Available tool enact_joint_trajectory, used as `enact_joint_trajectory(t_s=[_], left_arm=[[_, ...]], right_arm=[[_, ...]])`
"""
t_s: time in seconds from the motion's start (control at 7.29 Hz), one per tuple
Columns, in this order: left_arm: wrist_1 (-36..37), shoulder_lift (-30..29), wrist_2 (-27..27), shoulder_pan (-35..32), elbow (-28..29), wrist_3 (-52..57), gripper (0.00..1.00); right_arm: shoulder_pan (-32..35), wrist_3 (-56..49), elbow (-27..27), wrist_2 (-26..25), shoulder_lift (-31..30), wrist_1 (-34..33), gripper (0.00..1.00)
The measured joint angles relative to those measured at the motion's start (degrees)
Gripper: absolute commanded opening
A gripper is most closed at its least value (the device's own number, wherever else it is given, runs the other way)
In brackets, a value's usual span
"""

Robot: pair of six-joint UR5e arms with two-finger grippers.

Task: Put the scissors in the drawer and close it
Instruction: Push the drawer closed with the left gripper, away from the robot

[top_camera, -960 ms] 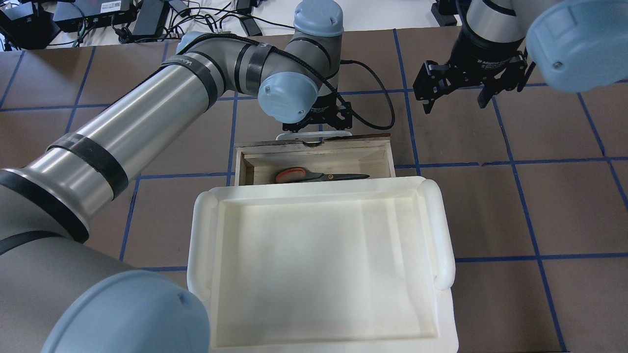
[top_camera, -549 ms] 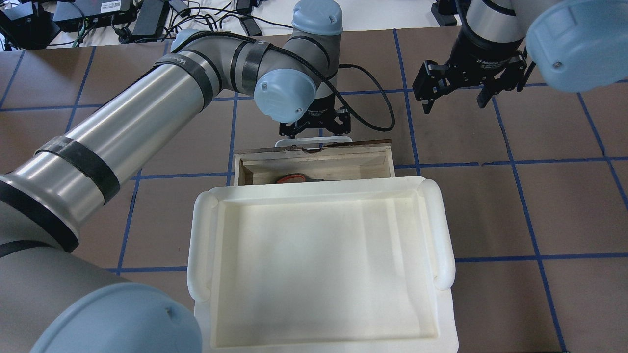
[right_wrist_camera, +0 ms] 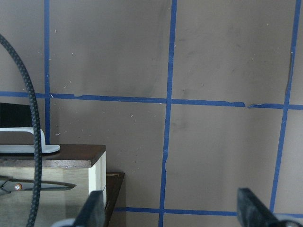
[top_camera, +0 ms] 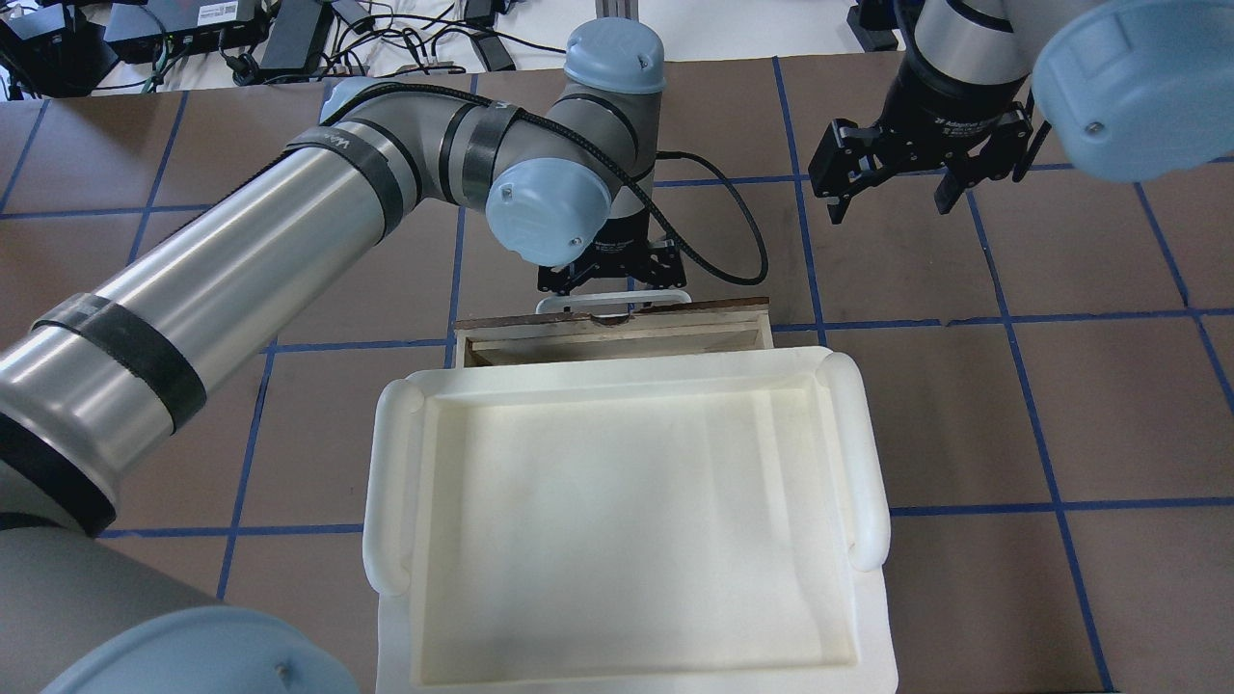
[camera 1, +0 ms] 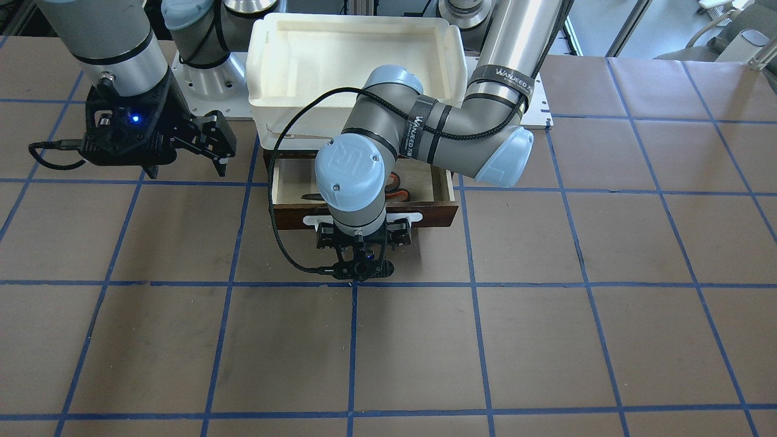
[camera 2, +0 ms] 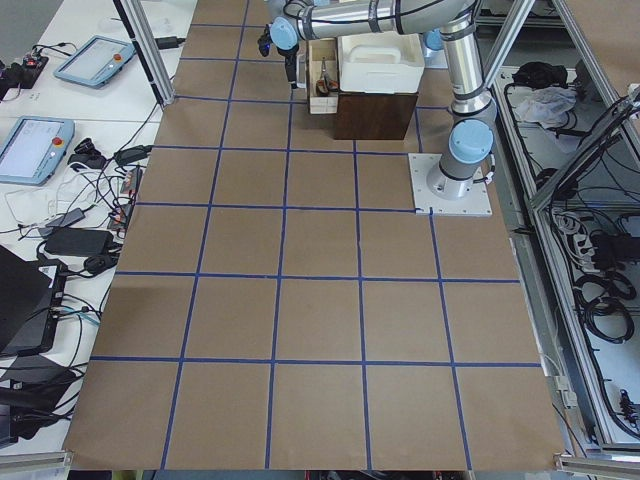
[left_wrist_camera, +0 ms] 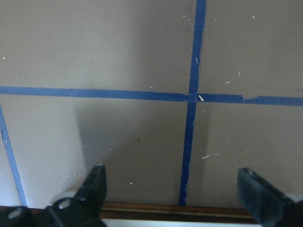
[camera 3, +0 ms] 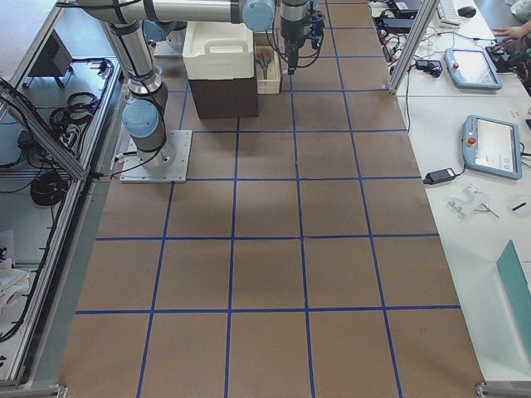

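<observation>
The dark brown drawer [top_camera: 713, 308] stands partly open under the white tray, and only a narrow strip of its pale interior shows from overhead. The scissors [camera 1: 399, 193] lie inside it; the front view shows their orange-red loops, and the right wrist view shows a blade tip [right_wrist_camera: 42, 185]. My left gripper [top_camera: 612, 280] is open, with its fingers [left_wrist_camera: 94, 187] spread wide against the drawer front at the white bar handle [camera 1: 415, 216]. My right gripper [top_camera: 892, 198] is open and empty, above the table to the right of the drawer.
A large white plastic tray [top_camera: 386, 482] sits on top of the drawer's cabinet and covers most of it. A black cable [camera 1: 279, 237] loops from the left wrist past the drawer front. Brown table with blue grid lines surrounds the drawer.
My left gripper has moved toward the robot with the drawer front, sliding the drawer in. From overhead the scissors have gone under the tray. The right arm has barely moved.
</observation>
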Motion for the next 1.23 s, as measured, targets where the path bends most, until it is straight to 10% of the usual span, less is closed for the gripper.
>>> enact_joint_trajectory(t_s=[1.23], left_arm=[[-0.1, 4.8, 0.0, -1.8, -6.8, -0.2, 1.0]], right_arm=[[0.1, 0.0, 0.0, 0.4, 0.0, 0.0, 1.0]])
